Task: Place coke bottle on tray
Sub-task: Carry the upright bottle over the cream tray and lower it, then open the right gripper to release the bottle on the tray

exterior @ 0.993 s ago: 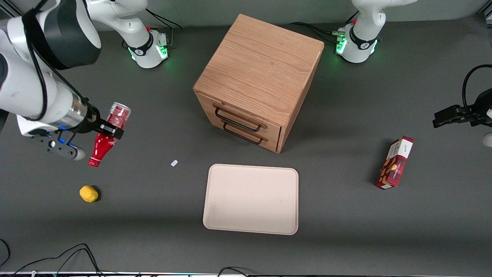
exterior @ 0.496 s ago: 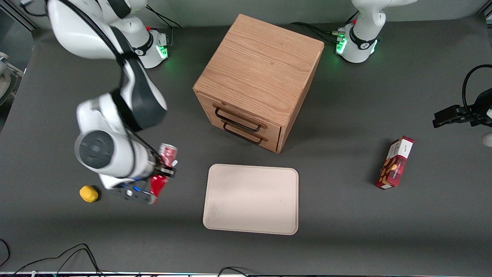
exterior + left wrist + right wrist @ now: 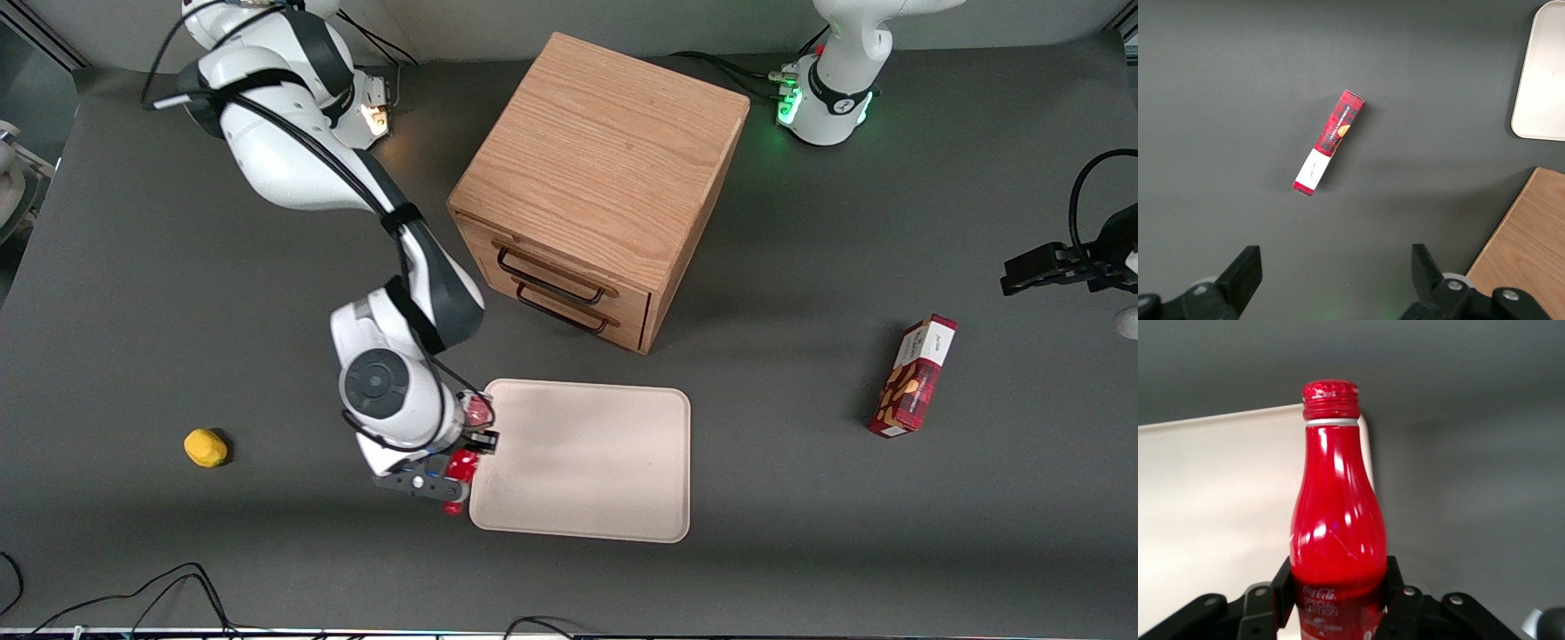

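My right gripper (image 3: 466,452) is shut on the coke bottle (image 3: 461,466), a small slim red bottle. It hangs just above the edge of the beige tray (image 3: 587,462) that faces the working arm's end of the table. In the right wrist view the bottle (image 3: 1337,533) sits between the two black fingers (image 3: 1282,587), red cap pointing away from the wrist, with the tray (image 3: 1211,513) beneath it. Most of the bottle is hidden by the wrist in the front view.
A wooden two-drawer cabinet (image 3: 596,187) stands farther from the front camera than the tray. A yellow ball (image 3: 205,447) lies toward the working arm's end. A red snack box (image 3: 914,377) lies toward the parked arm's end and shows in the left wrist view (image 3: 1329,144).
My right arm has swung the bottle from the working arm's end of the table toward the middle, and lower, to the tray's edge. The grip has held throughout.
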Robot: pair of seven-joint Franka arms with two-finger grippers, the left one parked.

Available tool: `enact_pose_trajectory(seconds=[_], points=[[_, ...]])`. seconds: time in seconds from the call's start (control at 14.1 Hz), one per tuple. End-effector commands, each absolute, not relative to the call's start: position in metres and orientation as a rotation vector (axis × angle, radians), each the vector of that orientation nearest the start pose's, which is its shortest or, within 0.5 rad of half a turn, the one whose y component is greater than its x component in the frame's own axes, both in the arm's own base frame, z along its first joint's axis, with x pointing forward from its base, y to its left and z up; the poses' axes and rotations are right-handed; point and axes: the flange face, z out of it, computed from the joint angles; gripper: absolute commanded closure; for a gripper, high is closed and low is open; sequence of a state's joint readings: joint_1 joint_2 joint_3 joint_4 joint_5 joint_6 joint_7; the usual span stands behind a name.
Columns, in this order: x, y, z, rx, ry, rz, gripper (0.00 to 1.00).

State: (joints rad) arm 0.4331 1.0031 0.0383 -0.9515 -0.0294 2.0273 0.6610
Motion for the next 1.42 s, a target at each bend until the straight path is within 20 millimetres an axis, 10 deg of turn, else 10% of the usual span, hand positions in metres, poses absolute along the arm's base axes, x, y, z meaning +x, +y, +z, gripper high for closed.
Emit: enact_pose_trajectory(seconds=[0.0, 0.99, 1.06, 1.13, 1.35], points=[[0.716, 0.365, 0.239, -3.065, 0.279, -0.145, 1.00], [0.718, 0.355, 0.189, -3.088, 0.066, -0.136, 1.00], [0.716, 0.357, 0.187, -3.092, 0.057, -0.134, 0.64], [0.714, 0.362, 0.186, -3.095, 0.060, -0.143, 0.04], [0.717, 0.356, 0.187, -3.092, 0.072, -0.143, 0.00]])
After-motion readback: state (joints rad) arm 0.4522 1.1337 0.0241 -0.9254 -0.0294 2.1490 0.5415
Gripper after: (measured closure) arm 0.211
